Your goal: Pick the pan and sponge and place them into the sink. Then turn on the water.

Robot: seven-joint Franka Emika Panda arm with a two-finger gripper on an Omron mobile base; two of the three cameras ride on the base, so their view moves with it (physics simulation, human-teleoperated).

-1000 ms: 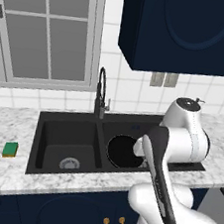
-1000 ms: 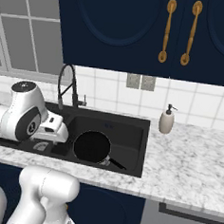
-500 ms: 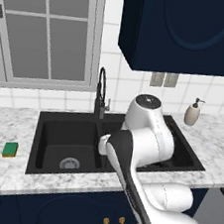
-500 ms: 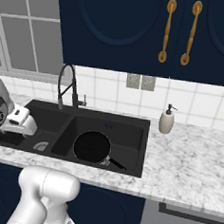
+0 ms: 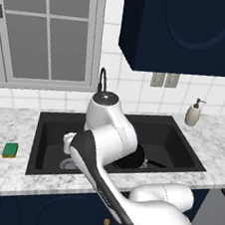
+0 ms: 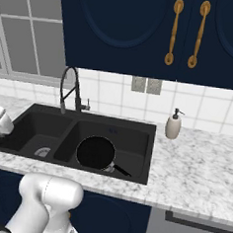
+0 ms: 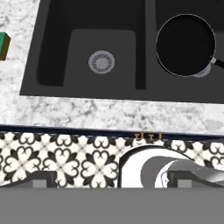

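Black pan [image 6: 96, 153] lies in sink [image 6: 137, 126]; green sponge [image 5: 10, 150] on counter; fingers [image 7: 43, 179] spread wide, empty.

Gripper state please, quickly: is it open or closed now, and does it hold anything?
Gripper: open, holding nothing. The pan already lies in the sink; the sponge is on the counter.

No text, label, brand, number or sign can be read anywhere in these pictures.
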